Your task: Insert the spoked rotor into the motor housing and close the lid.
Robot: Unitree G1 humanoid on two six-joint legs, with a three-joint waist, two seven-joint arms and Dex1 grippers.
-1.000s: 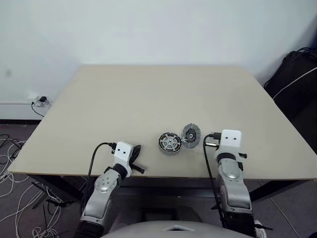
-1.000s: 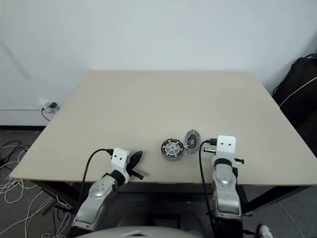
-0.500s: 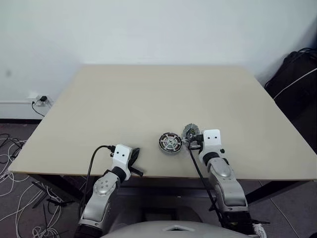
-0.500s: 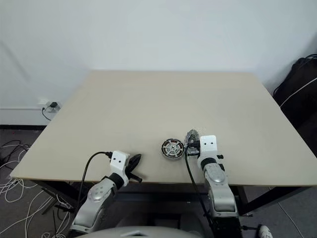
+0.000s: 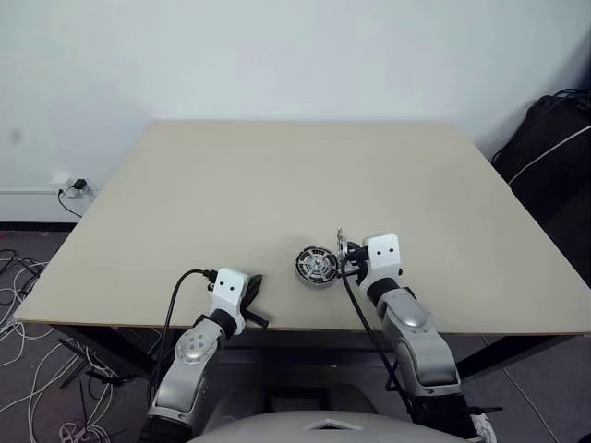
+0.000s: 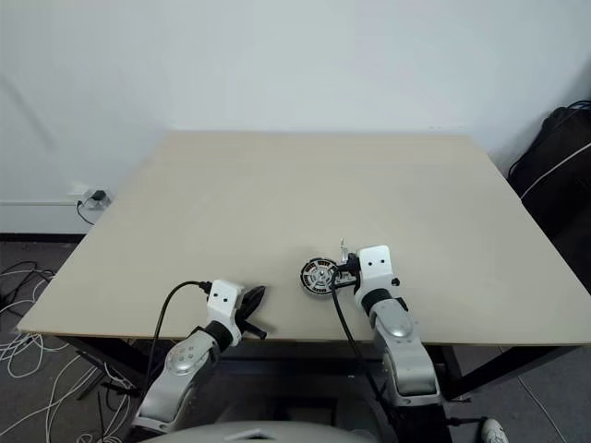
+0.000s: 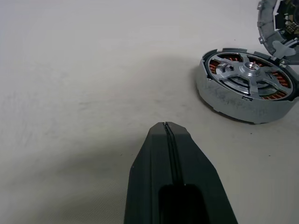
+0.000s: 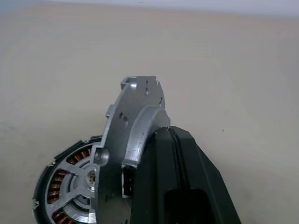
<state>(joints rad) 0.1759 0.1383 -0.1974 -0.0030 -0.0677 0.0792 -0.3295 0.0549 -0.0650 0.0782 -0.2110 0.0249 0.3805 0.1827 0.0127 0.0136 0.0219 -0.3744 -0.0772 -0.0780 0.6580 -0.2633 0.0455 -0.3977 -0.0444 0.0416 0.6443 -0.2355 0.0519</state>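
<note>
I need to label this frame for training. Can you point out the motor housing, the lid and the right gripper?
motor housing (image 7: 246, 95): left wrist view, silvery side wall.
lid (image 8: 122, 135): right wrist view, grey face, standing on edge.
right gripper (image 8: 170, 135): right wrist view, tips of the shut fingers.

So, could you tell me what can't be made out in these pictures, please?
- Lid: its lower part is hidden behind the right gripper in the right wrist view.
- Motor housing: cut off by that view's edge.
- Spoked rotor: too small in the head views to tell its spokes.
</note>
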